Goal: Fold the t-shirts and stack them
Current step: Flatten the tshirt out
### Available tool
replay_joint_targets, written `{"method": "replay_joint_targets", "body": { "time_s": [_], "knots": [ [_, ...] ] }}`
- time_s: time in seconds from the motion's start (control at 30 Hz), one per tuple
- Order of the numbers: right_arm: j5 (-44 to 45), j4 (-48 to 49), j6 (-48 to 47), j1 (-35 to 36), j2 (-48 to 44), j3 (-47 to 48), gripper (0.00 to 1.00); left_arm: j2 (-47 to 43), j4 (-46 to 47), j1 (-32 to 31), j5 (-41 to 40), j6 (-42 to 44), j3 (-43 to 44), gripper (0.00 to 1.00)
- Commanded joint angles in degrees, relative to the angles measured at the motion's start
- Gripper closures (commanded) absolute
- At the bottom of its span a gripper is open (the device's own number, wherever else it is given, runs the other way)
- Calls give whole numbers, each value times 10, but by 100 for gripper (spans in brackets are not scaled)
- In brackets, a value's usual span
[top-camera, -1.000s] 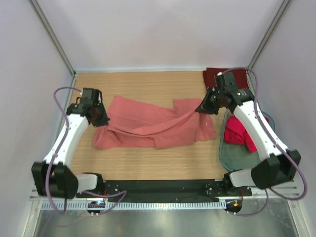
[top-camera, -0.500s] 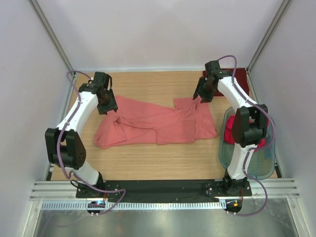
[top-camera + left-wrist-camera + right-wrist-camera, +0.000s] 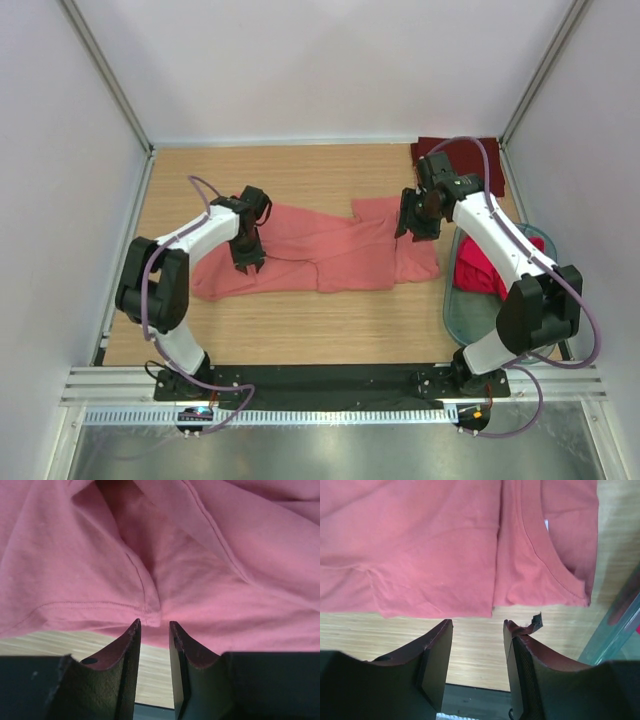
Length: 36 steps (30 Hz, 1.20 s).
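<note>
Salmon-pink t-shirt (image 3: 320, 250) lies rumpled, spreading step; left tool (image 3: 154, 624) and right tool (image 3: 477, 622) spread, empty; next, probably pinch its hems.

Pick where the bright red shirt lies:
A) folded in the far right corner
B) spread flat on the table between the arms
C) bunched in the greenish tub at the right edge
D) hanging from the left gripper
C: the bright red shirt sits bunched inside the greenish tub; the salmon shirt is the one spread on the table.
</note>
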Motion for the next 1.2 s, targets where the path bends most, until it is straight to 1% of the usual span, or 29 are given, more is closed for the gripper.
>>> {"method": "replay_joint_targets", "body": {
  "time_s": [0.0, 0.1, 0.2, 0.27, 0.43, 0.67, 0.7, 0.77, 0.83, 0.9, 1.0, 1.1, 1.13, 1.17],
  "knots": [
    [-1, -4, -11, -2, -26, -30, 48, 19, 18, -7, -25, -42, 16, 70],
    [-8, 2, -11, -2, -44, -45, 49, 29, 30, -7, -23, -39, 14, 70],
    [-19, 3, -11, -3, -46, -52, 49, 50, 23, -7, -26, -36, 19, 66],
    [-26, 6, -12, -3, -47, -59, 50, 52, 19, -8, -30, -40, 16, 65],
    [-31, 15, -12, -3, -50, -76, 50, 28, 32, -8, -28, -42, -16, 68],
    [-39, 19, -11, -2, -43, -78, 51, 47, 37, -8, -20, -36, -19, 74],
    [-39, 18, -11, -2, -43, -78, 51, 41, 35, -7, -22, -36, -21, 74],
    [-38, 18, -12, -2, -46, -80, 51, 31, 38, -7, -26, -31, -31, 69],
    [-38, 20, -11, -3, -49, -86, 51, 22, 40, -7, -31, -30, -35, 67],
    [-40, 22, -10, -2, -51, -89, 51, 24, 39, -8, -25, -30, -35, 66],
    [-42, 23, -13, -1, -52, -94, 51, 23, 48, -8, -20, -30, -44, 68],
    [-42, 25, -10, -1, -53, -97, 52, 30, 50, -7, -37, -25, -42, 76],
    [-42, 25, -10, -1, -53, -99, 52, 31, 46, -7, -48, -22, -35, 82],
    [-42, 23, -10, -2, -51, -101, 52, 26, 35, -9, -54, -22, -32, 84]
  ]
}}
